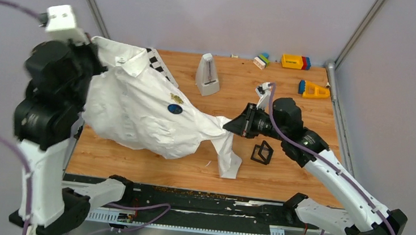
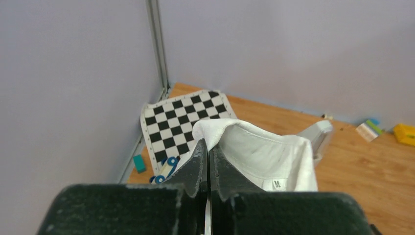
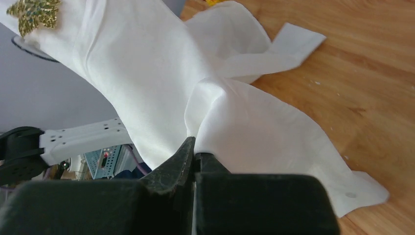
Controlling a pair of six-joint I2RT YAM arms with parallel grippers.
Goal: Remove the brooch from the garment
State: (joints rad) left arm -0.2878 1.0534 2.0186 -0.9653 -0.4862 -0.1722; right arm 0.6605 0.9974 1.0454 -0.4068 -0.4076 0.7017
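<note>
The white shirt [image 1: 138, 111] hangs stretched between my two grippers above the wooden table. The tiny gold brooch [image 1: 176, 98] is pinned to its chest just above a dark blue round badge [image 1: 175, 109]; it also shows in the right wrist view [image 3: 33, 13]. My left gripper [image 1: 93, 56] is raised at the left and shut on the shirt's collar [image 2: 235, 129]. My right gripper [image 1: 229, 127] is shut on a fold of the shirt [image 3: 235, 112] near the sleeve, lower and to the right of the brooch. The sleeve cuff [image 1: 229, 166] trails on the table.
A chequered mat [image 1: 162, 65] lies behind the shirt. A grey wedge-shaped stand [image 1: 208, 75] stands at the back centre. A small black square box [image 1: 261, 153] sits below my right gripper. Coloured blocks [image 1: 296, 61] and an orange piece [image 1: 313, 90] lie at the back right.
</note>
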